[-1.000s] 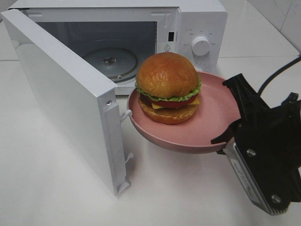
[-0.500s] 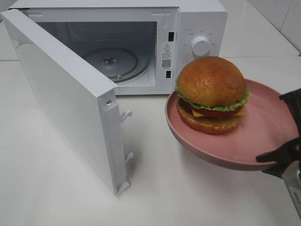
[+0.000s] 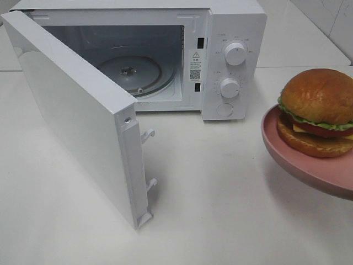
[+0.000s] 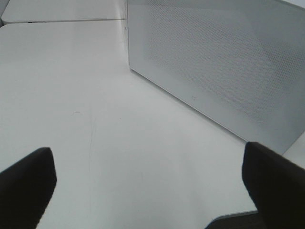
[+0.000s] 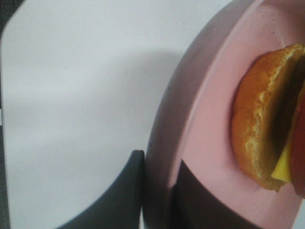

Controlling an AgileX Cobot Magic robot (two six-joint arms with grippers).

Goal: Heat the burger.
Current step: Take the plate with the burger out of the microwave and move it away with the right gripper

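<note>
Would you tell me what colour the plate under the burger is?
Pink; the plate shows best in the exterior high view.

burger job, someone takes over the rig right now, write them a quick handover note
Right end effector: shut on the rim of the pink plate, held in the air off to the right of the microwave.
Left end effector: open, empty, low over the table beside the outer face of the door.
Burger: sits on the plate, upright.
Done: door is wide open, turntable bare, plate lifted.
Left: set the plate down on the table off to the right, let go, pull the arm back, shut the door.
</note>
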